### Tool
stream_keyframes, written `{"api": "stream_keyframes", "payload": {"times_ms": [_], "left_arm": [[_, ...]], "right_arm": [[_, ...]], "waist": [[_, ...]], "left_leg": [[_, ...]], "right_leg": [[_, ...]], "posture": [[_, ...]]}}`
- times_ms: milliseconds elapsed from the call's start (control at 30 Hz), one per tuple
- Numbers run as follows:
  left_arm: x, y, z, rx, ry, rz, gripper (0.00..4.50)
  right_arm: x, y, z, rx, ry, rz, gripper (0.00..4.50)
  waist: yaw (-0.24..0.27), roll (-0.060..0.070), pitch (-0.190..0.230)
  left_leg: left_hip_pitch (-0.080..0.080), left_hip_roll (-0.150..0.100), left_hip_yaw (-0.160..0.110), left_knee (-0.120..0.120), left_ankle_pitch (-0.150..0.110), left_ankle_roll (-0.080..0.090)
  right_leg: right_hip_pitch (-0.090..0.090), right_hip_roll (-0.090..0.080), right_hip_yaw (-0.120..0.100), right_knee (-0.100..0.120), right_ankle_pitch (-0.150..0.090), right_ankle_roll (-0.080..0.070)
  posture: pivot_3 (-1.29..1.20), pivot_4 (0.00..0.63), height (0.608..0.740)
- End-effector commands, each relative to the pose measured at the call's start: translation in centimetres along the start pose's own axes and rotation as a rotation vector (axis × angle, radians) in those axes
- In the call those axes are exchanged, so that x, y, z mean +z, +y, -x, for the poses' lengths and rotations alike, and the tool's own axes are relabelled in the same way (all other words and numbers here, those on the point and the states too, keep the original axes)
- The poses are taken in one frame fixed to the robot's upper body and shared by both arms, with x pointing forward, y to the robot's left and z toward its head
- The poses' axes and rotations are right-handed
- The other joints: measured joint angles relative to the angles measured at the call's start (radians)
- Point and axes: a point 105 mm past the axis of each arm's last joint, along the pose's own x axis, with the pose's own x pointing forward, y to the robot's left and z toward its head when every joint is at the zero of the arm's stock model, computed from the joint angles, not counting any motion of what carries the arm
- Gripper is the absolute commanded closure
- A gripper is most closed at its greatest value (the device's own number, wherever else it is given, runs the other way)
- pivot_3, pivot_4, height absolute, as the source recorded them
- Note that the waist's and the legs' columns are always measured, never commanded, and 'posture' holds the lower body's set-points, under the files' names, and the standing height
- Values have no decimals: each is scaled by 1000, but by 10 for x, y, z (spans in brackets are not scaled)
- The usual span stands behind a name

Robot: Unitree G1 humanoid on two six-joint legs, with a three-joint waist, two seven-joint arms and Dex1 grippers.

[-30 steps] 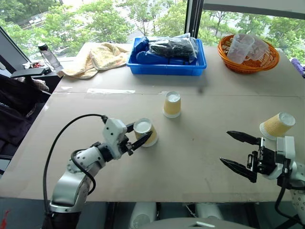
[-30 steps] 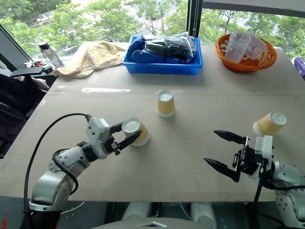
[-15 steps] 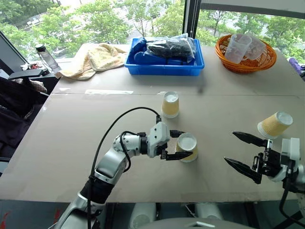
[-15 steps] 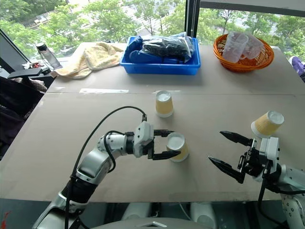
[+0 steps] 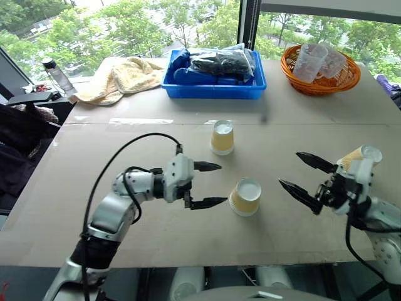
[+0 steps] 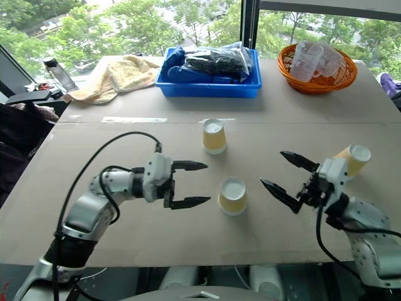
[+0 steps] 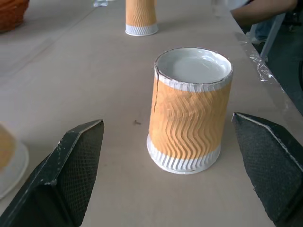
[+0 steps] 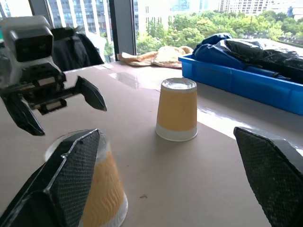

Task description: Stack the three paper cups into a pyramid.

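Beige tabletop runs under a window with green trees, and I see a blue bin, a yellow towel and an orange basket along the upper edge.

Since a second ago my left claw has carried one paper cup from left of centre to the middle and let it go. That near cup now stands upside down at centre, just right of the wide-open, empty fingers.

The left forearm reaches across, pointing right and about level. My right claw has moved in from the right, fingers spread wide, empty, aimed up-left at the far cup.

The far cup stands upside down above centre. The third cup is at the right edge, behind my right wrist.

I can read no writing.
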Motion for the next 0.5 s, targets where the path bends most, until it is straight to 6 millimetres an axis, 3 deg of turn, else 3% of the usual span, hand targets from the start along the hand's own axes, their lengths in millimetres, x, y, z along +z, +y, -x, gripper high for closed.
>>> {"api": "stream_keyframes", "payload": {"times_ms": [33, 233, 500], "left_arm": [[36, 17, 32, 168, -64, -20, 81], [47, 32, 89, 413, -12, 45, 81], [54, 25, 109, 506, 21, 64, 81]], "right_arm": [[-4, -12, -39, 26, 24, 20, 0], [-8, -26, -124, 121, 34, 11, 0], [-12, -32, -174, 157, 54, -15, 0]], "waist": [[-7, -1, 1], [-6, -1, 2], [-5, -1, 2]], "left_leg": [[0, 0, 0, 0, 0, 0], [-1, 0, -1, -1, 0, 0], [-15, -2, -1, 0, 3, -6]], "right_leg": [[0, 0, 0, 0, 0, 0], [-1, 1, -1, 0, 0, 0], [-12, -3, -4, 0, 3, 5]], "posture": [[0, 150, 733], [0, 150, 733], [0, 150, 733]]}}
